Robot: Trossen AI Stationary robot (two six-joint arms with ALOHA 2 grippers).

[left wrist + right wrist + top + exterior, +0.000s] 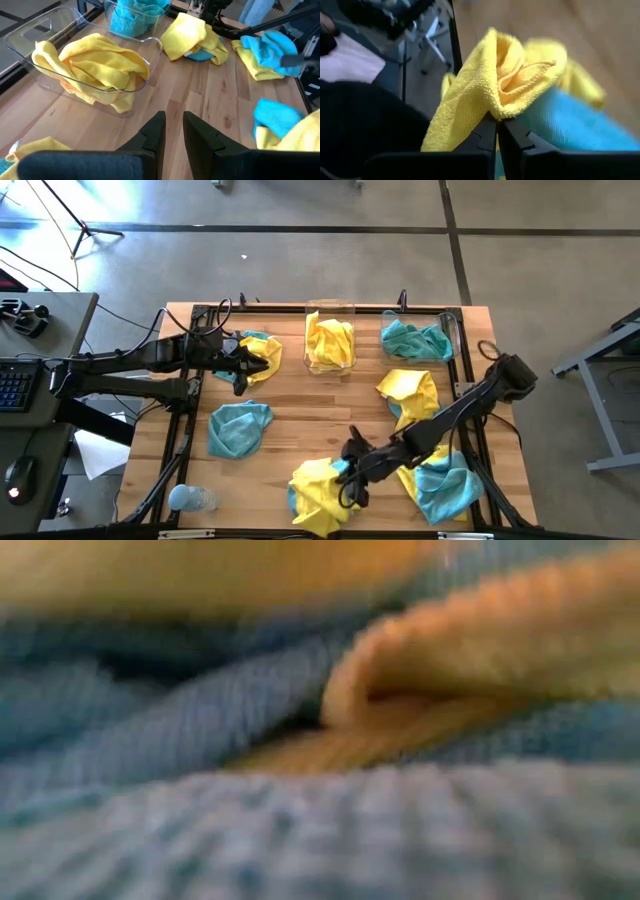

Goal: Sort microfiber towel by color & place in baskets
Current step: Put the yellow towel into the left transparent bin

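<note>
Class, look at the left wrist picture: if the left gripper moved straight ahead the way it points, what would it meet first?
Probably bare tabletop first, then the loose yellow towel beyond. The left gripper points just past the basket holding yellow cloth, though depth is hard to judge.

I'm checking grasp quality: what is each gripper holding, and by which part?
The right gripper is shut on a raised fold of a yellow towel in the pile at the table's near edge. The left gripper holds nothing, near the basket of yellow towels.
</note>
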